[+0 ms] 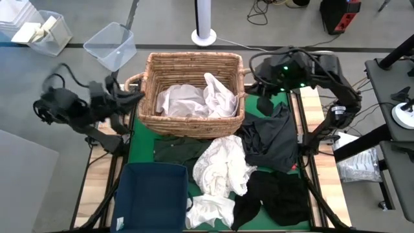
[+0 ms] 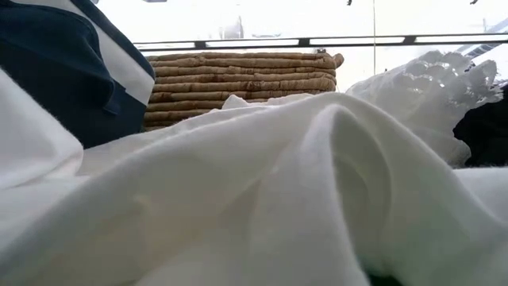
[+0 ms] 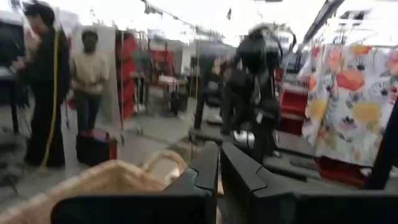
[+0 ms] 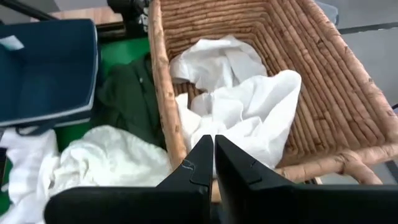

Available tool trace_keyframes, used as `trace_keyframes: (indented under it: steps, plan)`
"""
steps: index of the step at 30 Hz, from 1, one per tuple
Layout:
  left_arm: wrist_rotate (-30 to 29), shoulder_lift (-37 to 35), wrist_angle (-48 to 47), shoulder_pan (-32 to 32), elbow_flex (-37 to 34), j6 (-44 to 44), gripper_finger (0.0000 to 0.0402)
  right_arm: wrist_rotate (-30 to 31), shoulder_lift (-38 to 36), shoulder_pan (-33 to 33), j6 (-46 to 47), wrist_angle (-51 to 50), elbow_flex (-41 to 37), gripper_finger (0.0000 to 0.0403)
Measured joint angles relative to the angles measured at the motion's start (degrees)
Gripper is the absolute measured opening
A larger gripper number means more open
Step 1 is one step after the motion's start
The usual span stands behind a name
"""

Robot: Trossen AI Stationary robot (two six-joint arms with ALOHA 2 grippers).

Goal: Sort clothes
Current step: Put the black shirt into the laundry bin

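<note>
High view: nearest edge of the counter (image 1: 97, 188) has a navy fabric bin (image 1: 152, 194), empty as far as visible, then a white garment (image 1: 210, 210) and a black garment (image 1: 275, 194) beside it. Further in, a crumpled white garment (image 1: 223, 165), a dark grey garment (image 1: 272, 139) and a dark green one (image 1: 178, 149), all loose piles with no clear long axis. Beyond that the wicker basket (image 1: 194, 90) already holds white clothes (image 1: 197, 97). Right gripper (image 4: 213, 163), closed and empty, hangs at the basket's right rim, with the grey garment just below; right arm is nearer the unsorted heap. Left gripper (image 3: 219, 177), closed and empty, is raised off the basket's left side, pointing into the room.
</note>
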Motion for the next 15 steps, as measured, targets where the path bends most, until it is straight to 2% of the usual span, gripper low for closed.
trace_keyframes:
  steps: [4, 11, 15]
  plan:
    - [2.7, 4.3, -5.5, -0.6, 0.0, -10.1, 0.0000, 0.0, -1.9, 0.2, -1.1, -1.5, 0.0, 0.0009]
    - [13.3, 10.0, -20.9, -0.9, 0.0, -31.3, 0.0000, 0.1, -4.8, 0.2, -3.9, -1.9, 0.0, 0.0009]
    - [17.6, 12.7, -25.2, -0.9, 0.0, -36.2, 0.0000, 0.0, -5.8, 0.2, -4.0, -3.5, 0.0, 0.0009]
